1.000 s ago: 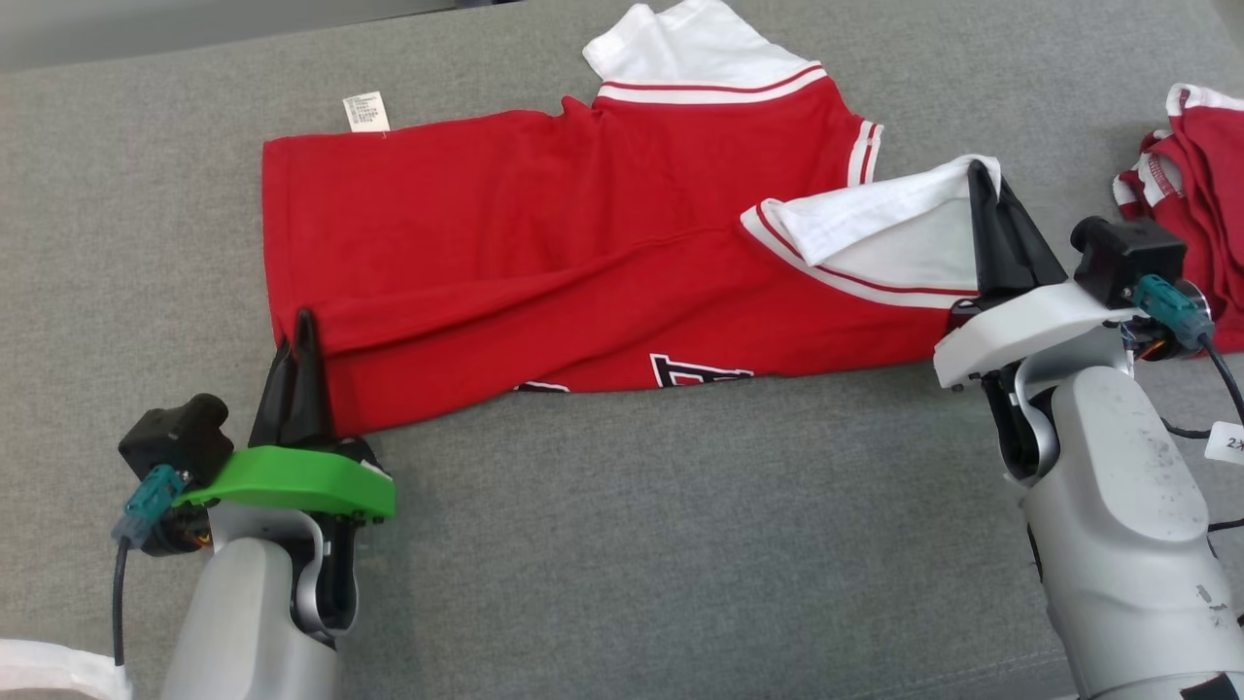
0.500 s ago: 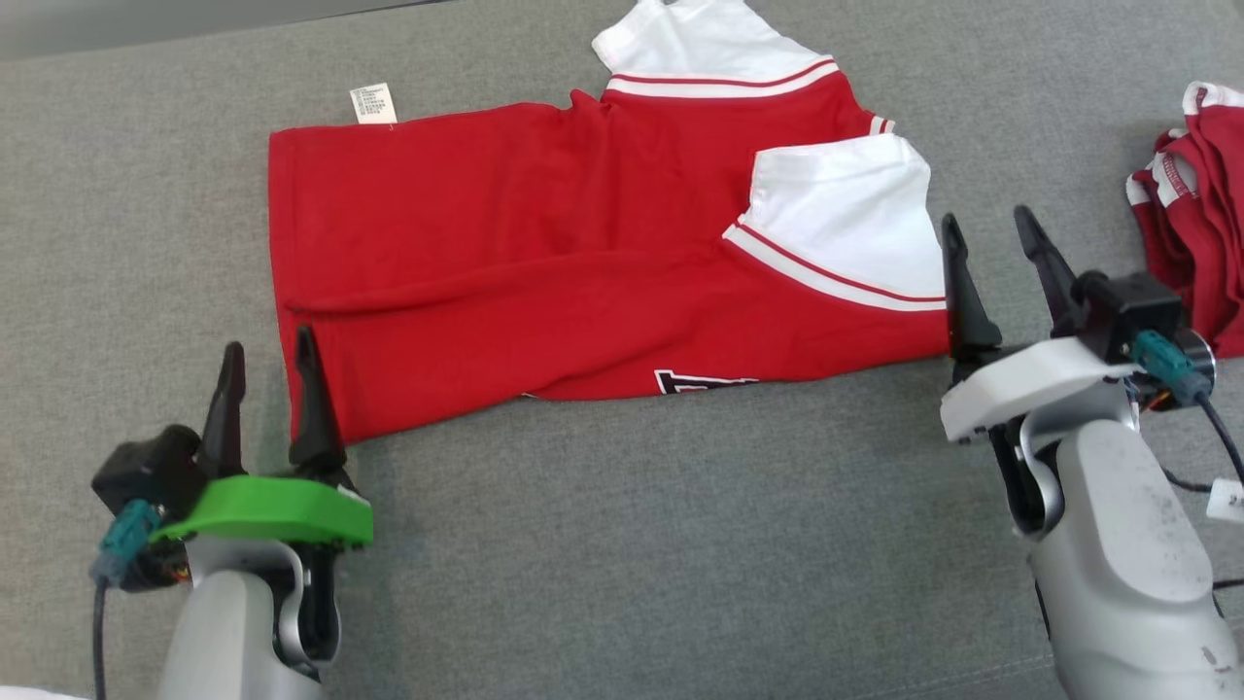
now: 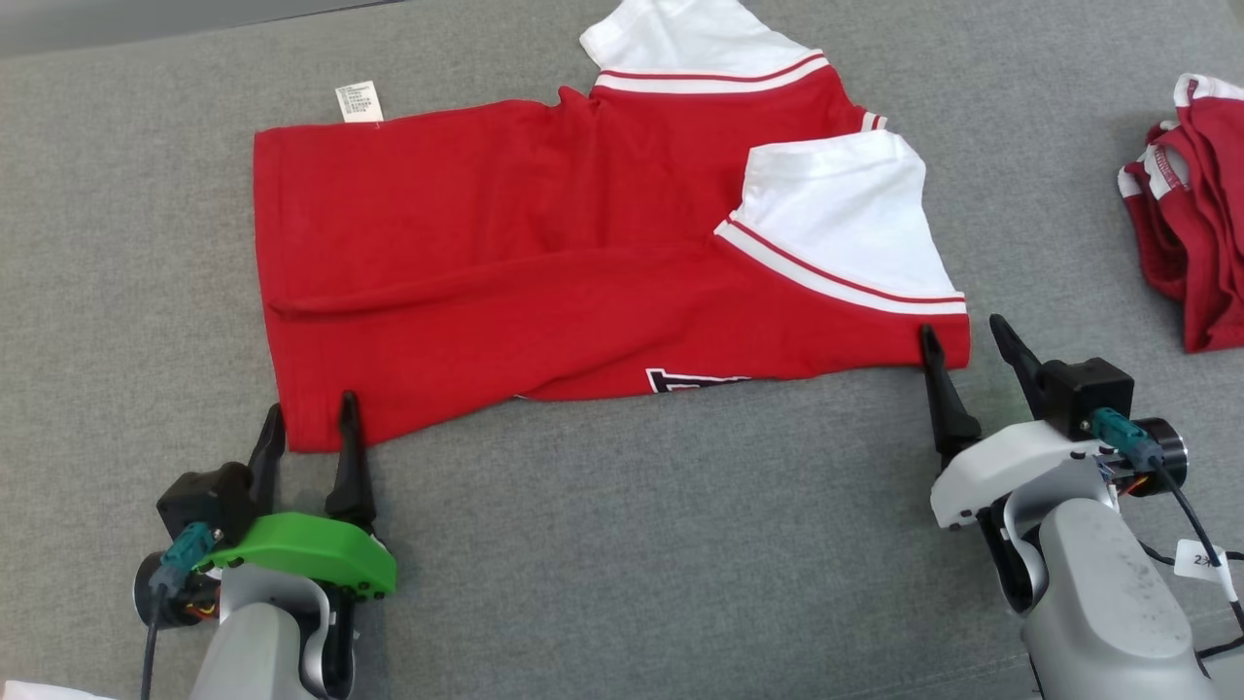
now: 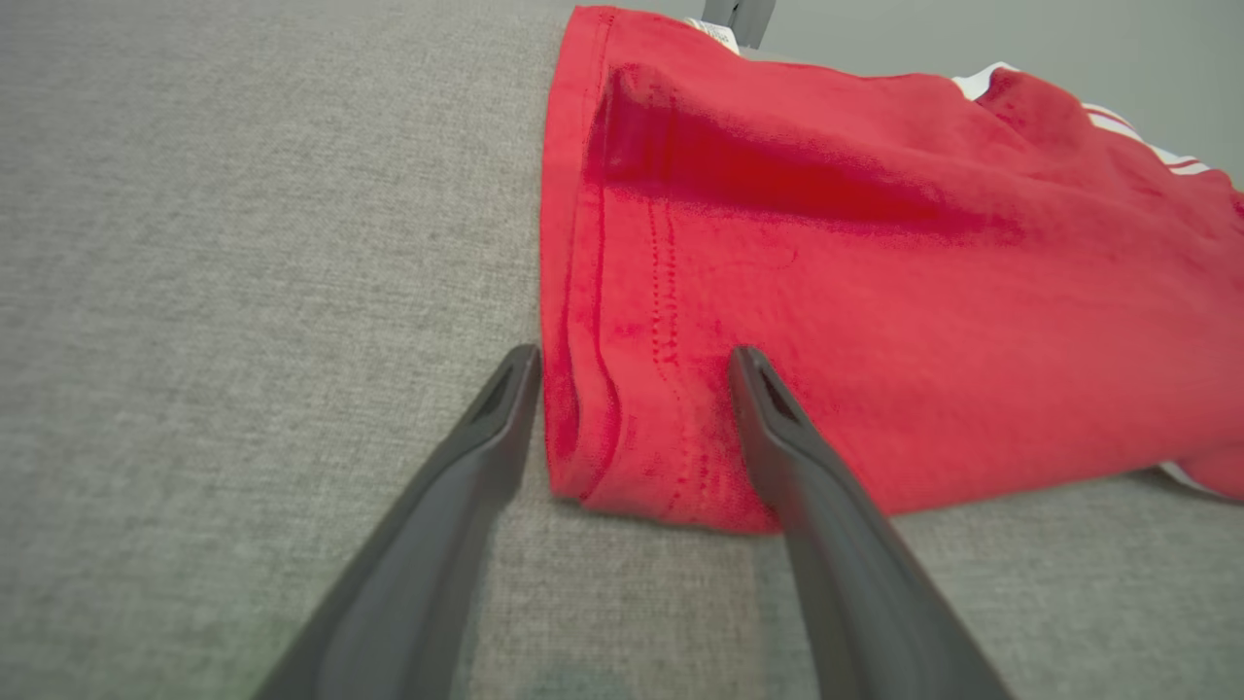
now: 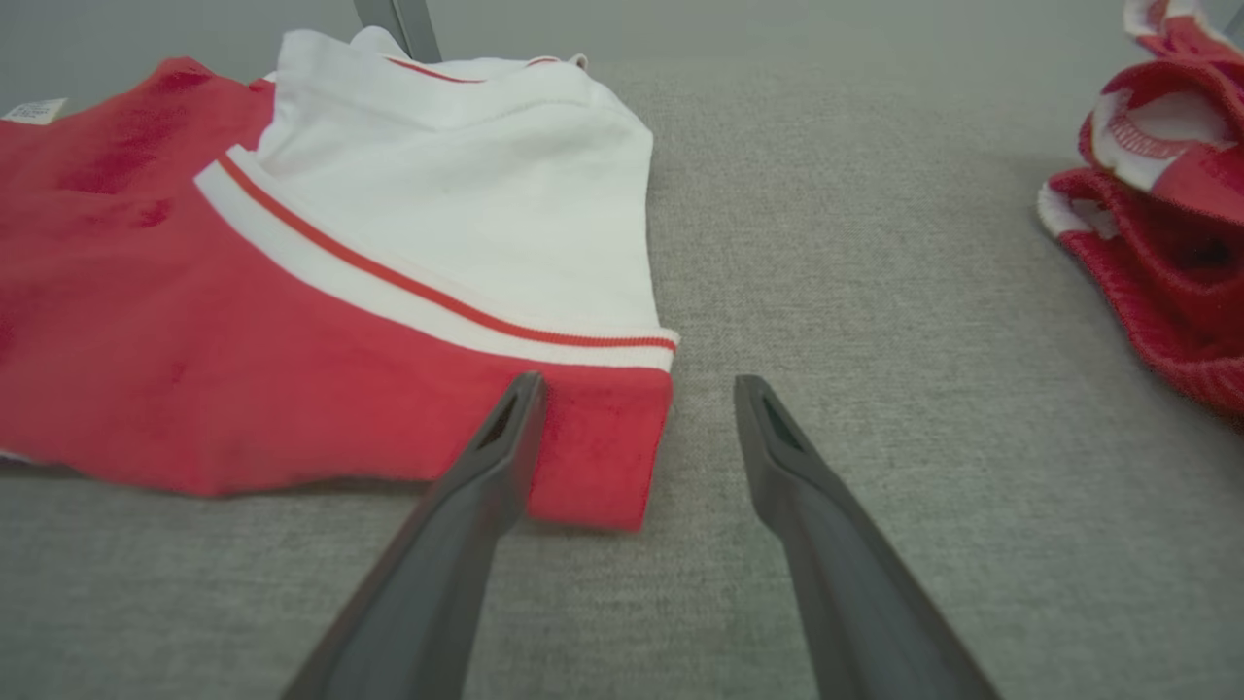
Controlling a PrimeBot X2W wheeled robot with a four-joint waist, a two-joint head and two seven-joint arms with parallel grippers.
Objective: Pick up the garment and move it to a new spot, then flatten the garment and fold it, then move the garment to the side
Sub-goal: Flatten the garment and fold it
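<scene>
Our garment lies half-folded on the counter, long axis running left to right, with our left gripper and right gripper at its near corners, fingers wide, empty.

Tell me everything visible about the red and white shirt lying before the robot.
The shirt is soft-looking red knit cloth with white sleeves edged by red stripes; one sleeve is folded onto the body. A black-and-white print peeks out at the near edge, a small white label at the far left corner. It lies folded, with one long crease, on the gray fabric surface. The open left gripper straddles its near left corner; the open right gripper stands at its near right corner.
</scene>
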